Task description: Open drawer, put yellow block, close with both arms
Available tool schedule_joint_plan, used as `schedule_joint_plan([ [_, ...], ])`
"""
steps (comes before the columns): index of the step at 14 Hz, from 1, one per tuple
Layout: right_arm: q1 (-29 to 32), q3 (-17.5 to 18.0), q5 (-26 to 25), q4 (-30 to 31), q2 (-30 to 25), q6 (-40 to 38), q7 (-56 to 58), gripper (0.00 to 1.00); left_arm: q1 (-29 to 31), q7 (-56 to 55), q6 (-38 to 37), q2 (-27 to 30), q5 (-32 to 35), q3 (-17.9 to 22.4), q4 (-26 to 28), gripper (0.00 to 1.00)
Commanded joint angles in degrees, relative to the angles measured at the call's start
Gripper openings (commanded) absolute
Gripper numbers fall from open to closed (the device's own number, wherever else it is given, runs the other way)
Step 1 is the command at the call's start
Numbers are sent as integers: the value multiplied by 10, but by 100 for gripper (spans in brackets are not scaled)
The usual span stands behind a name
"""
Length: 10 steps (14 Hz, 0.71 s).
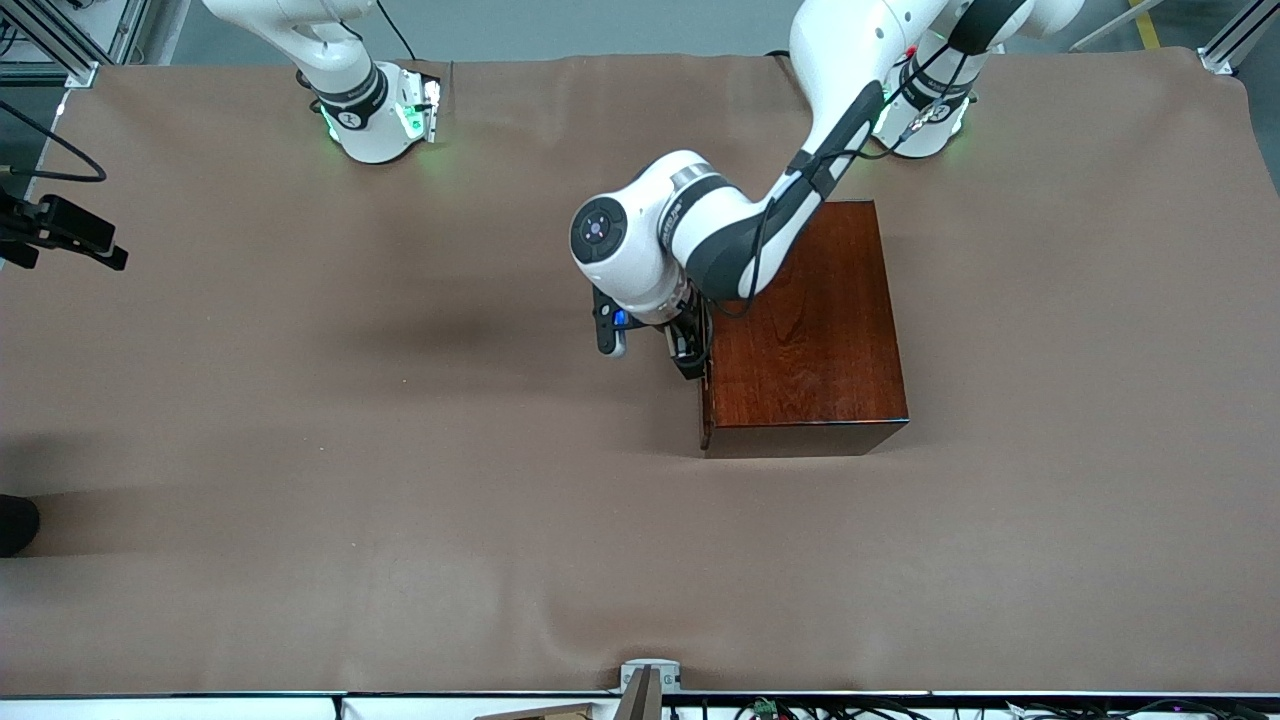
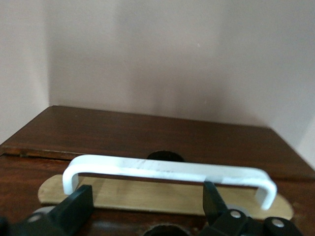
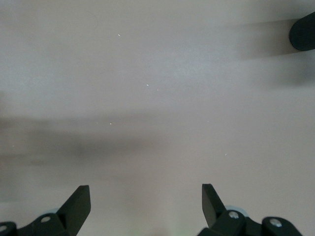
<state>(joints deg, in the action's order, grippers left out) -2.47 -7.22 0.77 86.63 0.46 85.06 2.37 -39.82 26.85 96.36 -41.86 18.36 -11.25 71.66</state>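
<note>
One drawer [image 1: 706, 385], two arms [image 1: 700, 220]

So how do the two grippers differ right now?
The left gripper sits at the drawer's white handle, both fingers on the same side of it; the right gripper faces only bare tablecloth. The left shows in the front view, and so does the right. Both are open.

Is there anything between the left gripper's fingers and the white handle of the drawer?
Nothing: in the left wrist view the open left gripper faces the handle with only a bare gap.
</note>
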Motion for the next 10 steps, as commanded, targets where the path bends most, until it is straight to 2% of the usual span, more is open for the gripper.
schedule_joint_plan([
  [1,1,4,-9,0,-5,-3,-1,100,-20,-104,3,34,19,-19,-1,100],
  [4,-2,4,-9,0,-4,-3,-1,100,-18,-260,3,96,8,-41,0,100],
  [7,-3,4,-9,1,-3,-4,-1,100,-6,-486,-1,156,-30,-36,1,100],
  [8,-3,4,-9,1,-3,-4,-1,100,7,-547,-8,180,-43,-33,5,100],
  [10,-3,4,-9,0,-3,-3,0,100,56,-591,-43,210,-66,-35,6,100],
])
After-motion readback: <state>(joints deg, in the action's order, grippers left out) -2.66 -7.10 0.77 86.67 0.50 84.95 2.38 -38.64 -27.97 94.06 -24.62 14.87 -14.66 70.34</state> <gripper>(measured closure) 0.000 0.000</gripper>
